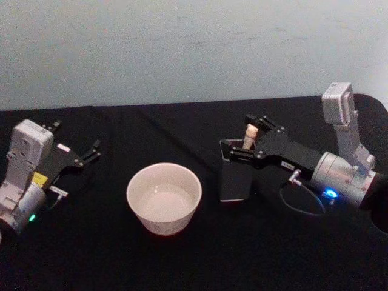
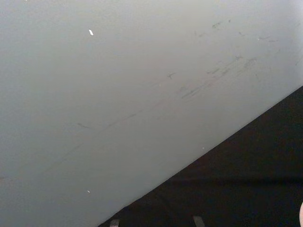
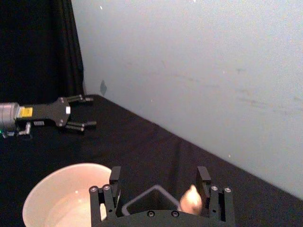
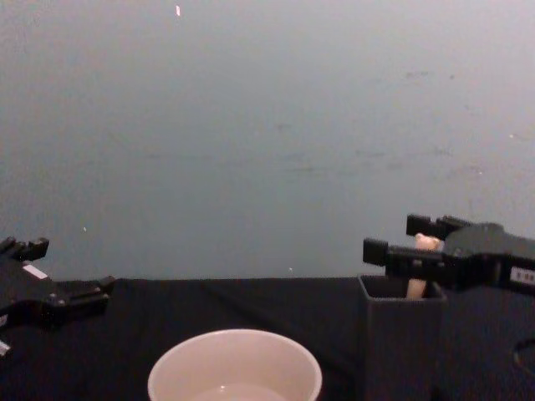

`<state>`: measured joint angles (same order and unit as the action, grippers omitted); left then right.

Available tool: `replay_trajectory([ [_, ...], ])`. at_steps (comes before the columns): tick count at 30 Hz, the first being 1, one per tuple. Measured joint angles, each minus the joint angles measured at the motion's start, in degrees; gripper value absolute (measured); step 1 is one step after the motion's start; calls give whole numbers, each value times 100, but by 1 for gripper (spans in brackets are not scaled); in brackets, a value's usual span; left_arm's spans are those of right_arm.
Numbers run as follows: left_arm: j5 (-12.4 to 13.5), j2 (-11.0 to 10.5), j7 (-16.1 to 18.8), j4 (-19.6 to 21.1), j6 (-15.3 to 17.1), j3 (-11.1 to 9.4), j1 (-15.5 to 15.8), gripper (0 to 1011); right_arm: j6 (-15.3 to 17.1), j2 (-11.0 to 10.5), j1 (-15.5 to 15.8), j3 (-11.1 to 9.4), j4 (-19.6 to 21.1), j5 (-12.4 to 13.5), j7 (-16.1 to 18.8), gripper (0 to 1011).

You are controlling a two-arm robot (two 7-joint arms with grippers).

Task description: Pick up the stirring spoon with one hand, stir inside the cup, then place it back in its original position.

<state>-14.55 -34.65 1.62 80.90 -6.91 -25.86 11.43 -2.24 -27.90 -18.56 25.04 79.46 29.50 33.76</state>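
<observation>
At centre right of the head view, the right gripper [image 1: 247,140] is bracketing, fingers spread, the pale beige bear-topped stirring spoon [image 1: 250,134] standing in the tall dark grey square holder [image 1: 235,176]. It seems not yet gripped, so lifting, stirring the wide cream cup [image 1: 163,197] and returning are all remaining. The left gripper [image 1: 91,150] is idling open at far left.

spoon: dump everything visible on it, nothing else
The stirring spoon shows just its pale beige handle top, rounded and matte, standing roughly upright out of the dark grey holder; stem and bowl are hidden inside. The holder stands right of the cup. The right hand is open, its fingers straddling the handle, one on each side. Whether a finger touches the handle cannot be told. In the right wrist view the handle sits near one finger.
</observation>
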Motion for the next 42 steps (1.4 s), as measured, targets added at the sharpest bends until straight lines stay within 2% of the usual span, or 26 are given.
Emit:
replay_trajectory([
  [7, 0, 0, 0, 0, 0, 0, 0, 1001, -97, 0, 2, -116, 204, 100, 16, 1000],
  [13, 0, 0, 0, 0, 0, 0, 0, 1002, -231, 2, 104, -382, 426, 201, -233, 1000],
  [16, 0, 0, 0, 0, 0, 0, 0, 1001, -282, 67, 207, -621, 482, 170, -660, 1000],
  [19, 0, 0, 0, 0, 0, 0, 0, 1001, -285, 128, 260, -743, 477, 78, -949, 1000],
  [23, 0, 0, 0, 0, 0, 0, 0, 1001, -147, 286, 372, -915, 387, -180, -1603, 1000],
  [26, 0, 0, 0, 0, 0, 0, 0, 1002, 50, 393, 426, -956, 276, -335, -1949, 1000],
  [29, 0, 0, 0, 0, 0, 0, 0, 1002, 214, 465, 460, -948, 158, -453, -2112, 1000],
  [36, 0, 0, 0, 0, 0, 0, 0, 1001, 436, 593, 489, -858, -108, -665, -2183, 1000],
  [42, 0, 0, 0, 0, 0, 0, 0, 1001, 517, 645, 485, -836, -213, -742, -2158, 1000],
])
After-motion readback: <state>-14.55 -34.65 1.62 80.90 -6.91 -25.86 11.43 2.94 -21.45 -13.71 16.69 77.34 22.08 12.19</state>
